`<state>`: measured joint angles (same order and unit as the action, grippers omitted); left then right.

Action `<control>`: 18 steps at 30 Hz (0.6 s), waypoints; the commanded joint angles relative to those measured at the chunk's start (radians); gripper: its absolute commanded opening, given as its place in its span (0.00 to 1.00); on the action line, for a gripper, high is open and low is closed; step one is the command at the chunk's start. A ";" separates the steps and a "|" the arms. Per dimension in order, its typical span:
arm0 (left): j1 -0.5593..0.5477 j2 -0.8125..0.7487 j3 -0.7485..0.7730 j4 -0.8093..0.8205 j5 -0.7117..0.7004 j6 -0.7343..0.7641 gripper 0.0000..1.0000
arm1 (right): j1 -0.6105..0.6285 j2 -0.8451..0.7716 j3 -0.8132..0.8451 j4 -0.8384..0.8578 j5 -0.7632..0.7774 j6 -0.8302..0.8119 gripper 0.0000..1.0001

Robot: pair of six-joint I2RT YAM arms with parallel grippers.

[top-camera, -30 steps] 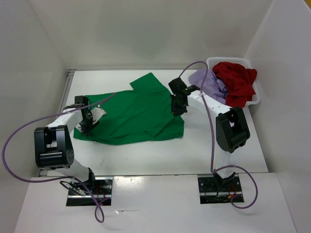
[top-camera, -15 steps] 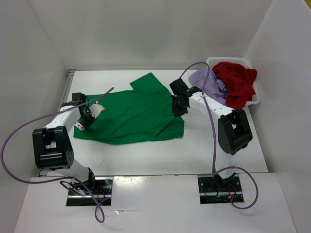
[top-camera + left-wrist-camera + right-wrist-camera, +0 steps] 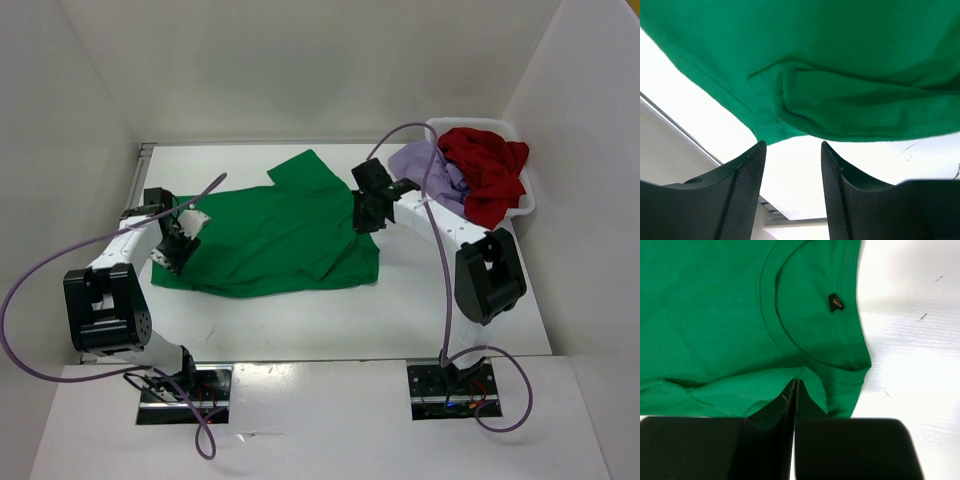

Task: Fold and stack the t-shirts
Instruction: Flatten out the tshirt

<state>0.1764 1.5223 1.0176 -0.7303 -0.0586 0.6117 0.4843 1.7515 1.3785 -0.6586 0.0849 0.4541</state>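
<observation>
Green shirt (image 3: 275, 225): spread nearly flat across the middle of the table (image 3: 300, 320), neck toward my right arm, bottom hem toward my left.
Other shirts: the red shirt (image 3: 485, 165) and the lavender shirt (image 3: 425, 165) lie heaped in the white basket (image 3: 527, 200) at the far right corner, unfolded.
Left gripper (image 3: 792, 145): jaws apart with nothing between them, just short of the hem's corner, which has a small pucker.
Right gripper (image 3: 794, 382): fingers pressed together, raised well above the cloth just below the collar (image 3: 790, 340).
Handling: I judge it light, limp and thin. It will sag and drag rather than keep shape, so a lone pinch would bunch it.
Where to grip: I'd take the hem corner on the left and the shoulder seam beside the collar on the right, both through the doubled edge.
Hard to tell: whether my right fingers hold a pinch of cloth or only hover above it. The near sleeve is partly tucked, and the basket shirts' edges are buried.
</observation>
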 commanded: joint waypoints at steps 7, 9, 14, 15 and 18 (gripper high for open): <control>-0.003 -0.005 0.038 0.012 -0.085 0.058 0.56 | -0.015 -0.053 -0.075 0.082 -0.013 -0.011 0.00; -0.012 0.007 0.009 0.043 -0.130 0.091 0.56 | -0.015 -0.053 -0.084 0.093 -0.037 -0.011 0.00; -0.002 0.084 0.012 0.052 -0.144 0.100 0.53 | -0.024 -0.053 -0.075 0.093 -0.037 -0.020 0.00; -0.002 0.084 0.012 0.061 -0.135 0.089 0.53 | -0.024 -0.053 -0.075 0.093 -0.037 -0.020 0.00; -0.002 0.113 0.022 0.045 -0.061 0.079 0.53 | -0.033 -0.053 -0.065 0.093 -0.037 -0.029 0.00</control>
<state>0.1699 1.6188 1.0267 -0.6834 -0.1722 0.6815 0.4671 1.7424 1.2995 -0.6121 0.0475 0.4446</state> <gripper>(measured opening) 0.534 0.001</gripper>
